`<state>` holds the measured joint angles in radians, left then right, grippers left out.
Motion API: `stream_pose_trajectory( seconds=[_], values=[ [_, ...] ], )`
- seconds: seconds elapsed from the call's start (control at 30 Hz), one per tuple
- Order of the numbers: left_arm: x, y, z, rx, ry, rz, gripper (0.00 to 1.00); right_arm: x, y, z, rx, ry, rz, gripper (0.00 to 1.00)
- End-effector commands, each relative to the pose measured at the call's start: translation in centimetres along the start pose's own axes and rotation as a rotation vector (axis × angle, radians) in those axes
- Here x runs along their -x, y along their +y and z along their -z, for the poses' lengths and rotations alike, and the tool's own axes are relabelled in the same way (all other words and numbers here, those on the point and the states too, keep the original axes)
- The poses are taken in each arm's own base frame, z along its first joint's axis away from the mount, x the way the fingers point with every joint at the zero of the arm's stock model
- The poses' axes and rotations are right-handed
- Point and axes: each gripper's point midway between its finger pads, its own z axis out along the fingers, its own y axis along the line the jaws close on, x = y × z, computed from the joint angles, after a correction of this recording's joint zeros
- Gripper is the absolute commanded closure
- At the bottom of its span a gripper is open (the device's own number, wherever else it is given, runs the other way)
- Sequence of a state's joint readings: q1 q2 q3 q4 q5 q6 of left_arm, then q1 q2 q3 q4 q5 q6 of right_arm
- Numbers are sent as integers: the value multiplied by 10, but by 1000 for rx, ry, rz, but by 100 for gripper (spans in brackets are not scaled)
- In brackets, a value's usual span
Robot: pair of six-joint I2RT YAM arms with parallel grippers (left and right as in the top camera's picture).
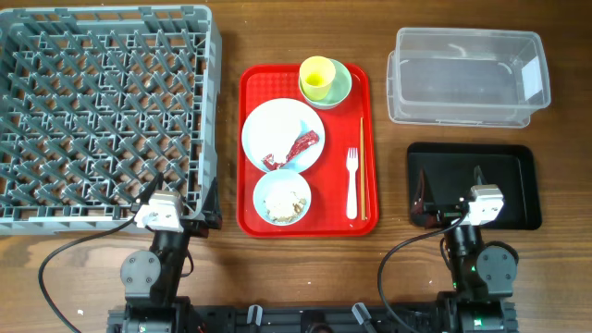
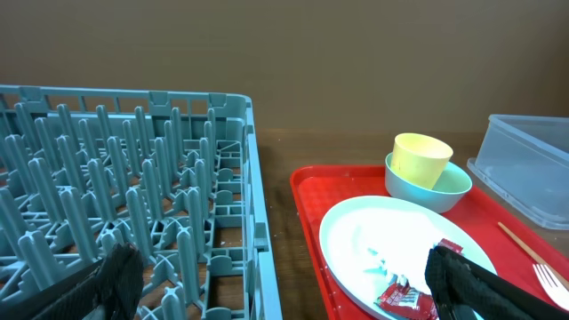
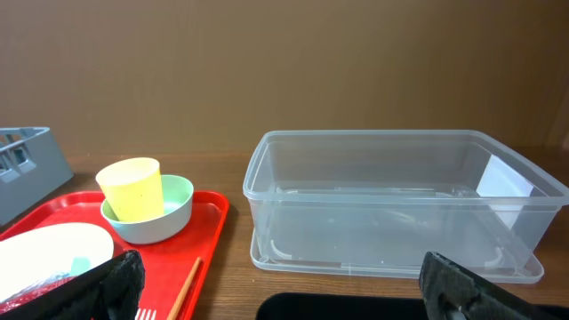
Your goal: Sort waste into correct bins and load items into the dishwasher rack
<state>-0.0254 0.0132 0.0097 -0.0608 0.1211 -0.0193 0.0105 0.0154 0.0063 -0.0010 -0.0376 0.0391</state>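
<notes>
While both grippers are held at the near edge of the table, all the tableware is gathered on the red tray [image 1: 248,139], which is set between the dishwasher rack [image 1: 208,111] on the left and the two bins on the right. The yellow cup [image 1: 317,77] is stood upright inside the pale green bowl [image 1: 342,91] at the tray's far corner. The crumpled wrapper [image 1: 301,143] is laid on the white plate [image 1: 268,125], and the rice scraps [image 1: 284,203] are heaped in the light blue bowl [image 1: 260,196] just nearer. The fork [image 1: 351,180] and chopsticks [image 1: 362,166] are laid side by side along the tray's right edge. The clear tub [image 1: 462,118] is placed beyond the black tray [image 1: 513,180], whose near part is overlapped by the right arm. The blue bowl is shown only from overhead and is cut off in both wrist views. The fingers of the left gripper [image 2: 284,280] are spread wide with nothing held, as are those of the right gripper [image 3: 284,289].
</notes>
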Motion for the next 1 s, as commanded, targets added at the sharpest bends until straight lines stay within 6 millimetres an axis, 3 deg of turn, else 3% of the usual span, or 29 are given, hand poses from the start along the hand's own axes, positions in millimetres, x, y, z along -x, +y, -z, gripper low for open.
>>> stream_pose_trajectory(
  seconds=[0.0,0.93,0.97],
  values=[
    [-2,-4,0,-21,6,-15,0,0,3,0,17,-2,11,0],
    [-2,-4,0,-23,5,-10,0,0,3,0,17,-2,11,1],
    [-2,-13,0,-72,5,26,0,0,3,0,17,-2,11,0]
  ],
)
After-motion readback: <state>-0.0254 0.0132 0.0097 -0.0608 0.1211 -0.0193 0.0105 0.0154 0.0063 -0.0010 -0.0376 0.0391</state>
